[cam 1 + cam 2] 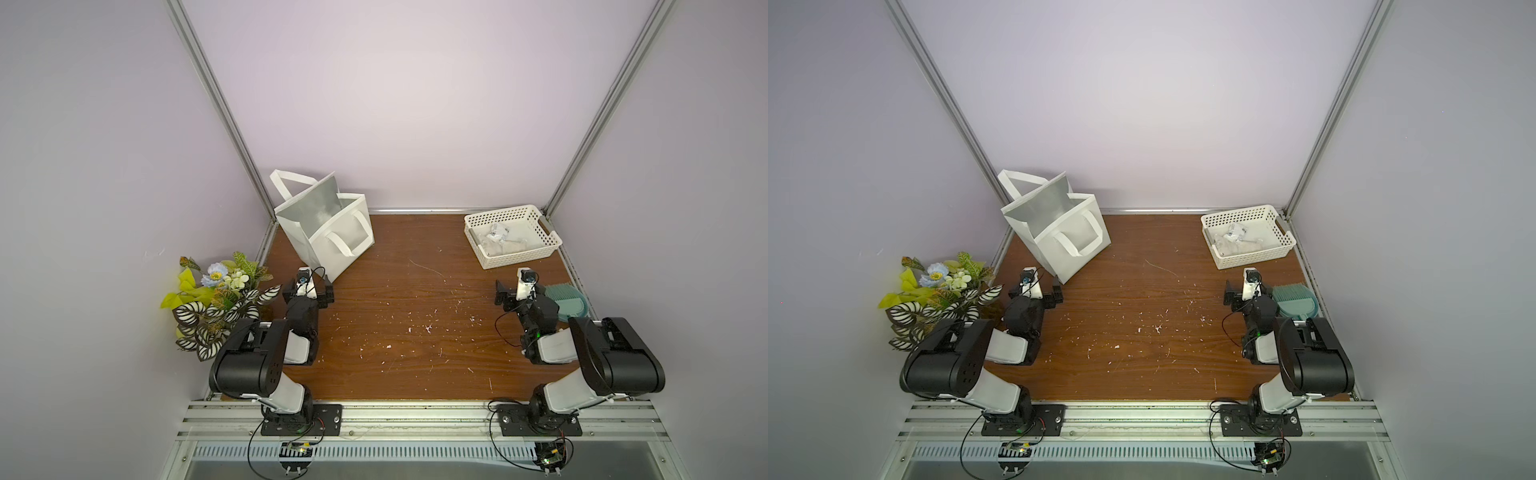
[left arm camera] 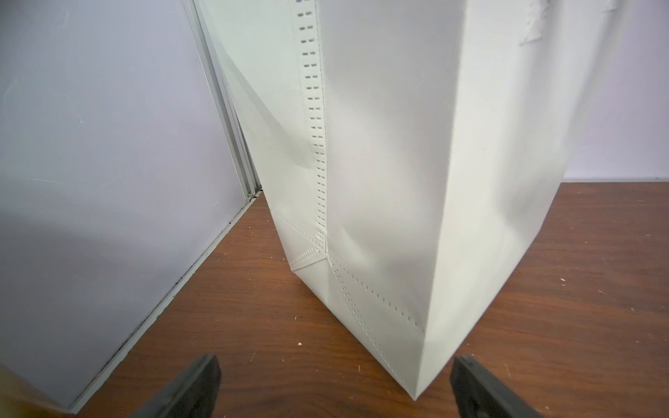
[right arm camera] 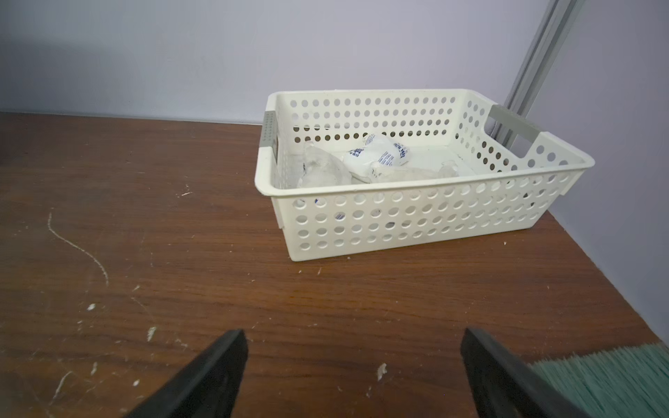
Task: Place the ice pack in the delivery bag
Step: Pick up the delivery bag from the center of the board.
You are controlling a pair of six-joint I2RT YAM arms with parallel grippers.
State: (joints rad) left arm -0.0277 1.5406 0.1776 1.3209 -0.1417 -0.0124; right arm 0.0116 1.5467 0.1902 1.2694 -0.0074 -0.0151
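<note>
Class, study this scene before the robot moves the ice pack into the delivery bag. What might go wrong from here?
1. The ice pack lies among other crinkled pouches low in the basket; the right gripper may lift the wrong one or catch the wall.
2. The delivery bag is soft fabric; the left gripper, open near its corner, might nudge it.

Blue print on ice pack (image 3: pixel 378 158): too blurred, unreadable.

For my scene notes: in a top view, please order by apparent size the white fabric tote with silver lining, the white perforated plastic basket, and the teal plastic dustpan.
1. white fabric tote
2. white perforated plastic basket
3. teal plastic dustpan, partly hidden behind the right arm
</note>
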